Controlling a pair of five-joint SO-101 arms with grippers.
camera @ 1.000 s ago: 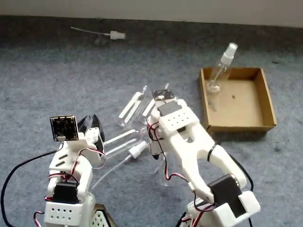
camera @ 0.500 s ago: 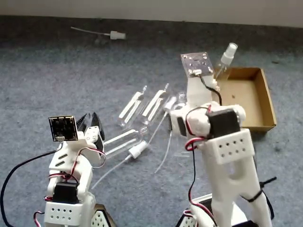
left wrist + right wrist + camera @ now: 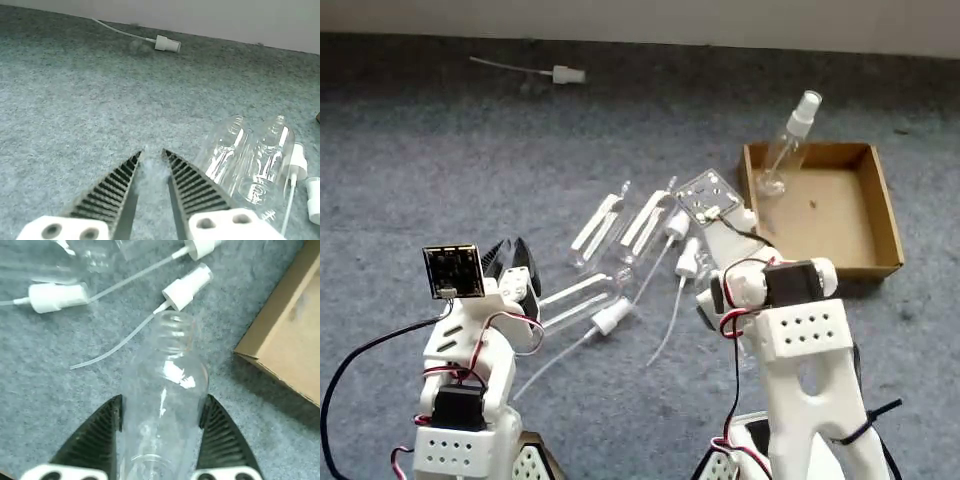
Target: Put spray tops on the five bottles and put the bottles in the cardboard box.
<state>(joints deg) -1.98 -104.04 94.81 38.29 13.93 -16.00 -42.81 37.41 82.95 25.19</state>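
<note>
"While the right gripper has that bare bottle clamped by its body between both jaws, what is the other arm up to?"

"The left gripper holds nothing. Its jaws are only a slit apart, poised over bare carpet just beside a pair of lying bottles. My guess is it's placed there to fetch a spray top."

"Why grip the bottle so low?"

"To leave the open neck free, I reckon. A spray top lies just past the mouth, its tube trailing across the carpet."

"And the cardboard box?"

"Near the carpet's right edge, close to the held bottle. One finished bottle stands in its far left corner, top on."

"So four to go?"

"Seems so. Loose tops lie mid-carpet among the bottles, and one stray top sits by the far edge, well apart. That's likely the awkward one to reach."
</note>
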